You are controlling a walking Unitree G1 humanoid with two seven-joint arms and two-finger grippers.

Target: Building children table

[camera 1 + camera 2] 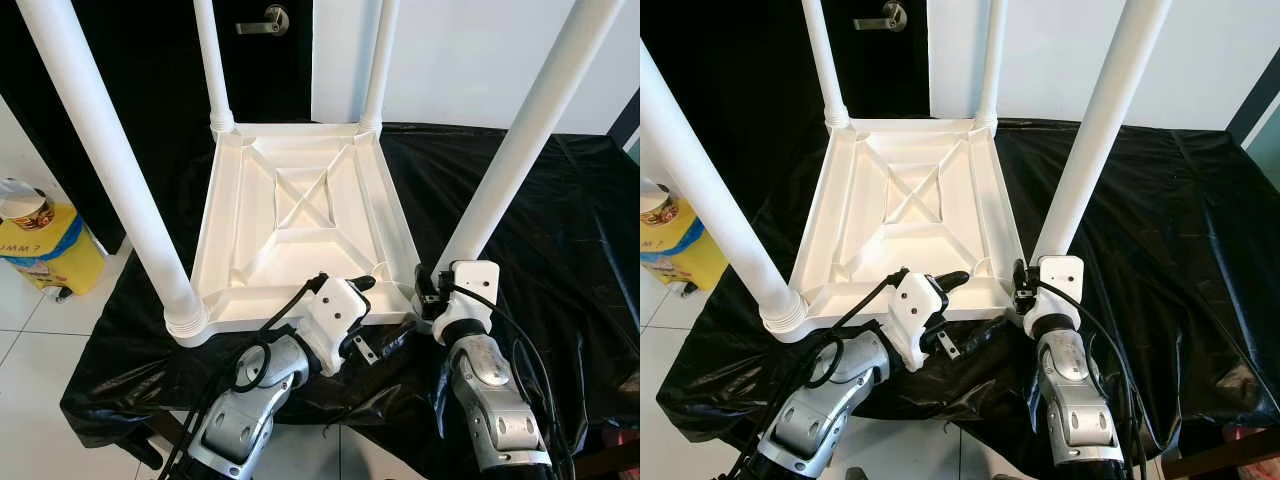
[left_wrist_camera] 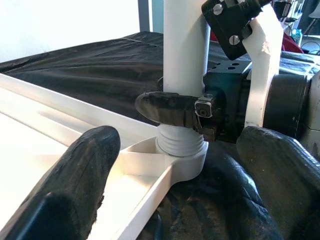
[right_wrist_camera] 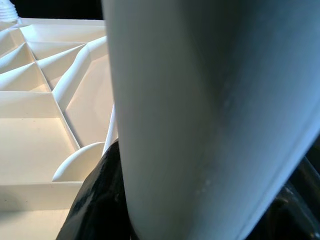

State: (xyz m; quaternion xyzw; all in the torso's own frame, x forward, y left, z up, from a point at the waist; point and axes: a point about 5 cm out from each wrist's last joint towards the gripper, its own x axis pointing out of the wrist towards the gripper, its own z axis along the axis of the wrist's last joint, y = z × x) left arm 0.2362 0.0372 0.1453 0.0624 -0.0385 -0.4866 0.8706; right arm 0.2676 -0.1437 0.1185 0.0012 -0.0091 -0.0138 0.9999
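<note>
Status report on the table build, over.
Right gripper clamped on near right leg at its socket. Left gripper open over tabletop edge. Nothing blocking.

Dark door [image 1: 262, 60], white tiled floor [image 1: 20, 310]

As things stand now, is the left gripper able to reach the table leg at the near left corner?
Probably yes. The left gripper rests open at the near rim of the tabletop, and nothing stands between it and the near left leg. The right gripper holds the near right leg.

table legs [image 1: 90, 120]: tops cut off | yellow box [image 1: 45, 250]: label partly cropped
</note>
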